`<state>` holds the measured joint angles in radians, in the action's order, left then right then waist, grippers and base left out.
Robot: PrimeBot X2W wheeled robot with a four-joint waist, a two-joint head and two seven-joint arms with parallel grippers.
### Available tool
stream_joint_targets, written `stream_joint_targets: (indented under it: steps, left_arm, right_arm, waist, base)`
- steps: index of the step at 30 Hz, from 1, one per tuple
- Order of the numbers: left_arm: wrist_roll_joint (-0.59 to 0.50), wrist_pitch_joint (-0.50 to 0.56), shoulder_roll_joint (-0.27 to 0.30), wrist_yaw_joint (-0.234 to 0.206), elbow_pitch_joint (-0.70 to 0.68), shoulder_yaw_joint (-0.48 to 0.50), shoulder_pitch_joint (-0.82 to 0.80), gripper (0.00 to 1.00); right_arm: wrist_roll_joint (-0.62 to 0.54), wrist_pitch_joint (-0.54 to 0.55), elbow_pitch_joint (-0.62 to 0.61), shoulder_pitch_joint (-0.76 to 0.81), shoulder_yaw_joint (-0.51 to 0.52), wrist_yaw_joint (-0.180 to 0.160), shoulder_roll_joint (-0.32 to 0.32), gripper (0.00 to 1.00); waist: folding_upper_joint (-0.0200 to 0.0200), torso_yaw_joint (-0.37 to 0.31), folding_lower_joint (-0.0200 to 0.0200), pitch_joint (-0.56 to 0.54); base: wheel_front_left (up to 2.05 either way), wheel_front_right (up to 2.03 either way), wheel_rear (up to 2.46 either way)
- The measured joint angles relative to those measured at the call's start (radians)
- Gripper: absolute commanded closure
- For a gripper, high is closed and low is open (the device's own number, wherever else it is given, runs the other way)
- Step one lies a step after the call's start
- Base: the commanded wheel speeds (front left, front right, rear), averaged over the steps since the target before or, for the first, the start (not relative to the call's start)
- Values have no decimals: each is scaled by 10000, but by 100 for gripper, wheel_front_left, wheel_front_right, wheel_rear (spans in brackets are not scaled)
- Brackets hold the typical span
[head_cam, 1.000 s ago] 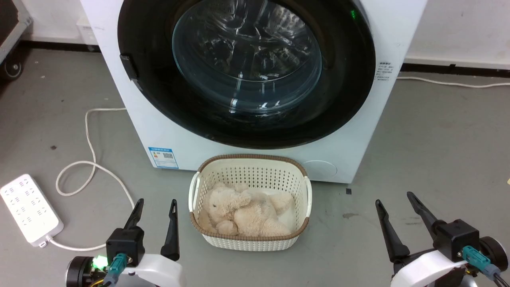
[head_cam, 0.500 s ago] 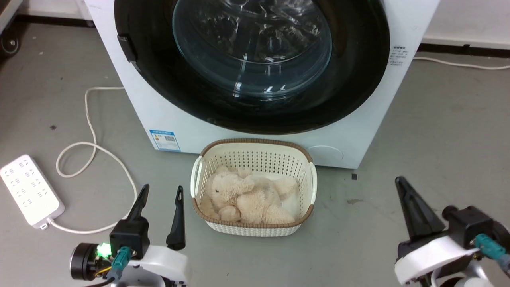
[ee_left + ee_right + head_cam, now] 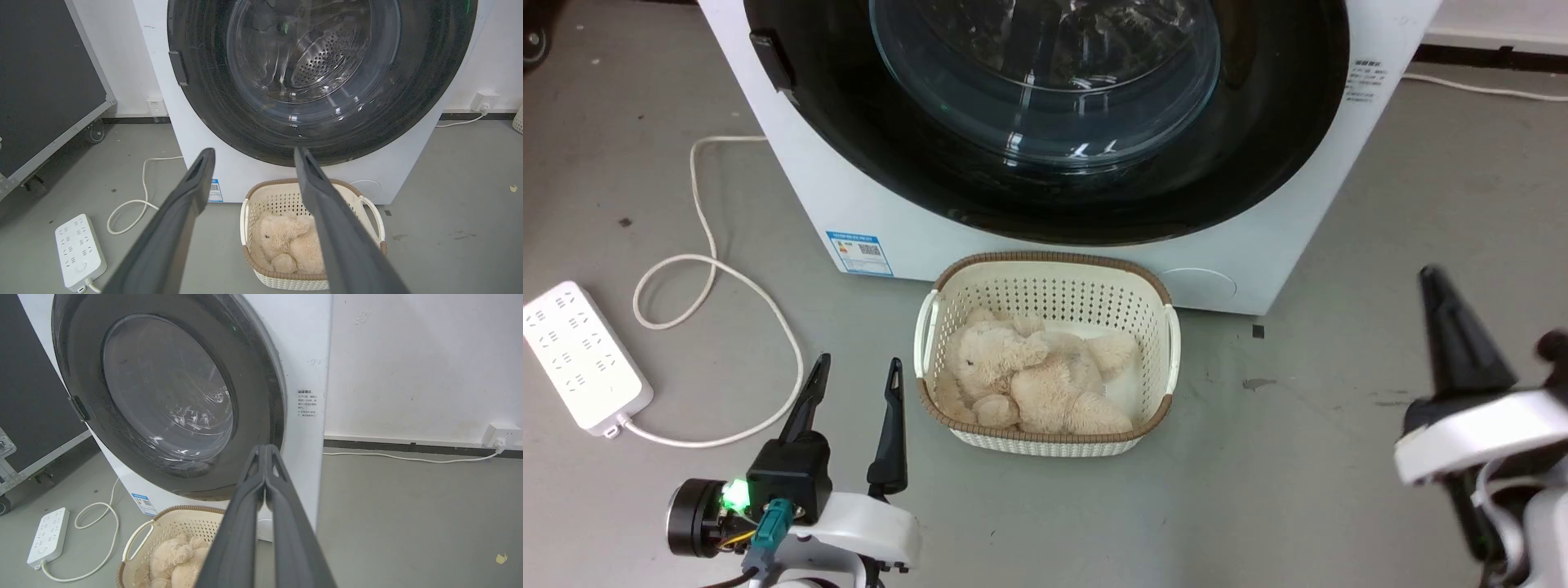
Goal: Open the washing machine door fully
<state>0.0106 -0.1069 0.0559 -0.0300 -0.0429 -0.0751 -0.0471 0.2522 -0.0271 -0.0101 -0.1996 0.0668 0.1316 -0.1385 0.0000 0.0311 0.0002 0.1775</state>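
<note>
Open grey floor [image 3: 1339, 474] lies right of the basket [image 3: 1045, 263]. The washing machine door [image 3: 1045, 98], glossy black around clear glass, lies flat against the white front. The left pincer [image 3: 859, 359] is spread and the right pincer [image 3: 264, 448] pressed together, both apart from it.

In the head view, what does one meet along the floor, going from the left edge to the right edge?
power strip → white cable → left gripper → basket → right gripper
</note>
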Motion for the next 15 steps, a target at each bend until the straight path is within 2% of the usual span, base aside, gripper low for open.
stream_joint_targets:
  steps: [6, 10, 15]
  left_arm:
    - [0, -92, 29, -27, -56, -81, -141, 0]
    - [0, -236, 38, -67, -151, -176, -378, 0]
    - [0, -345, 71, -115, -196, -263, -546, 0]
  right_arm:
    - [800, 439, 184, -742, 424, 0, -134, 100]
    - [1969, 982, 815, -1905, 978, 0, -238, 100]
    - [2809, 1471, 1267, -2850, 1285, 0, -272, 100]
  waist:
    - [0, 38, 0, 221]
    - [0, 138, 0, 599]
    - [0, 251, 0, 911]
  base:
    - [0, 0, 0]
    - [0, 0, 0]
    - [0, 0, 0]
